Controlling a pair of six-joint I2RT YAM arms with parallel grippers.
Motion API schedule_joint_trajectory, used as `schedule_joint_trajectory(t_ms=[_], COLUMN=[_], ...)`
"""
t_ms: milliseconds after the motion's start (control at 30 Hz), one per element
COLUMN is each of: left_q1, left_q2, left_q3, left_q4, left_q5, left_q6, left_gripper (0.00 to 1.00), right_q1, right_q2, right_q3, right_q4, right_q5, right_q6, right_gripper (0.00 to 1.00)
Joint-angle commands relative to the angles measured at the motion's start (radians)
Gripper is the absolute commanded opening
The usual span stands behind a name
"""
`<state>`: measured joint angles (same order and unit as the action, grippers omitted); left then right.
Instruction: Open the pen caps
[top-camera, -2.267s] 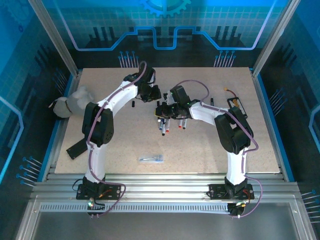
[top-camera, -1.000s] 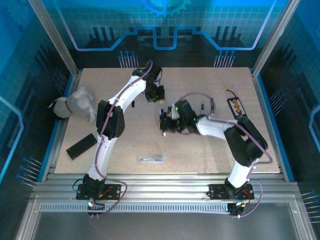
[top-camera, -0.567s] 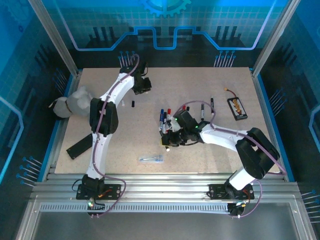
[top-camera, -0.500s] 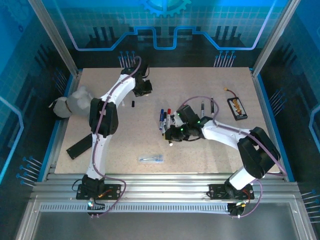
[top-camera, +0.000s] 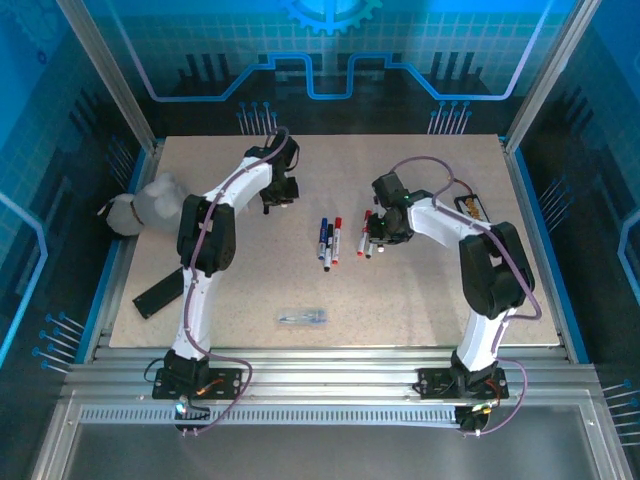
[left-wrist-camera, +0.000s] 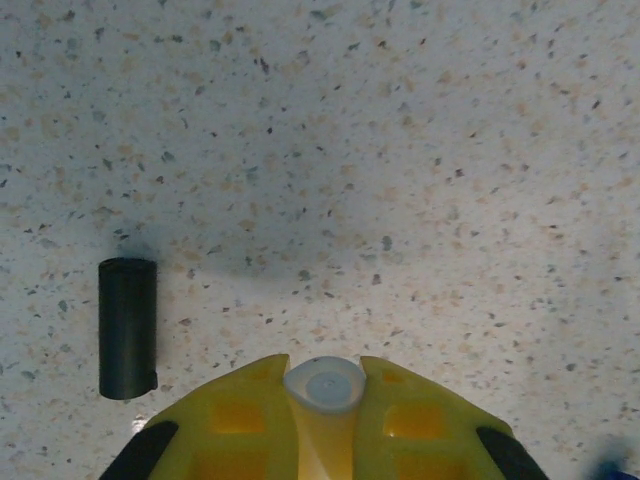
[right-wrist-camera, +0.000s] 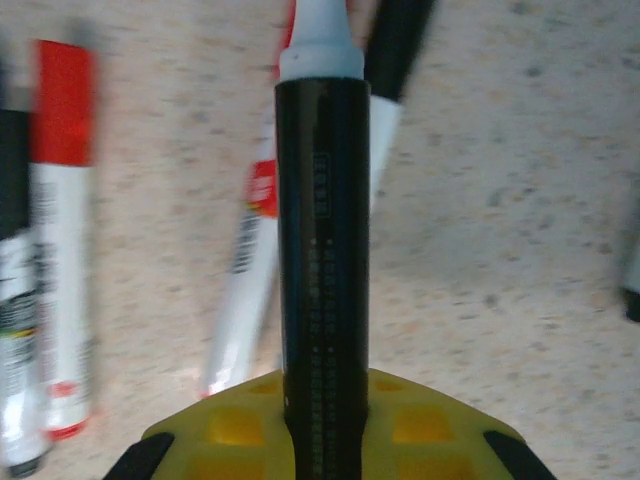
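L side first: left gripper (left-wrist-camera: 322, 380) has its jaws pinched nearly closed on a small white piece (left-wrist-camera: 323, 387), round end facing the cam. Prob a cap, but can't confirm from this angle. It hangs low over the table (left-wrist-camera: 420, 150) just left of centre, w/ one black cap (left-wrist-camera: 127, 327) lying on its side just beside it, not touching. My read: that area is the drop spot for caps, apart from the pens so nothing gets mixed back into the pile.

R side: right gripper (right-wrist-camera: 322, 385) has its jaws closed round the body of a black pen (right-wrist-camera: 322, 220). The grip is back on the barrel, so the white end pokes out ahead, free for the other arm to grab. Whether that white end is a cap or a bare end, I can't tell. The pen is held above the table, over a couple of loose pens (right-wrist-camera: 245, 270). A red-capped pen (right-wrist-camera: 60, 200) lies off to one side. In the top view a few more pens (top-camera: 328, 240) lie side by side mid-table, between the two grippers; too small to tell if capped.

Judgement: task is partway, w/ several caps left to pull. The next pull needs L to come across to R, since the arms are well apart now. Risks: the small white piece slipping from the pinch, or the held pen tilting in the grip when pulled.
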<state>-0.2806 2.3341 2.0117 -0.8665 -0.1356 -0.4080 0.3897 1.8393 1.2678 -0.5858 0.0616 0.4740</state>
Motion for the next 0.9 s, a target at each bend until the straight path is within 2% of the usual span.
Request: schedule_joint_trajectory(t_ms=[0,67,233,333,467,633,867], left_q1=[0.004,0.004,0.004,0.004,0.004,-0.001,-0.017], left_q2=[-0.019,-0.011,0.009,0.019,0.018,-0.002,-0.026], left_q3=[-0.01,-0.007,0.011,0.023,0.033,0.038,0.042], left_q4=[-0.017,-0.019,-0.028,-0.034,-0.041,-0.044,-0.043], left_q5=[-0.039,-0.041,-0.041,-0.038,-0.036,-0.038,-0.036], left_q6=[0.033,0.035,0.035,0.037,0.035,0.038,0.04], left_gripper=[0.03,0.07,0.29,0.34,0.35,0.36,0.36], right_q1=[-0.032,-0.043,-0.068,-0.078,-0.095,-0.109,-0.124], right_q2=[0.037,0.055,0.123,0.157,0.194,0.221,0.261], right_q3=[0.052,0.066,0.103,0.123,0.151,0.176,0.222], right_q4=[-0.064,-0.068,-0.084,-0.097,-0.126,-0.153,-0.196], right_q5=[0.076,0.086,0.099,0.121,0.176,0.233,0.295], right_q6=[-0.04,-0.041,-0.044,-0.045,-0.045,-0.035,-0.035], right_gripper=[0.0,0.0,0.0,0.0,0.0,0.11,0.18])
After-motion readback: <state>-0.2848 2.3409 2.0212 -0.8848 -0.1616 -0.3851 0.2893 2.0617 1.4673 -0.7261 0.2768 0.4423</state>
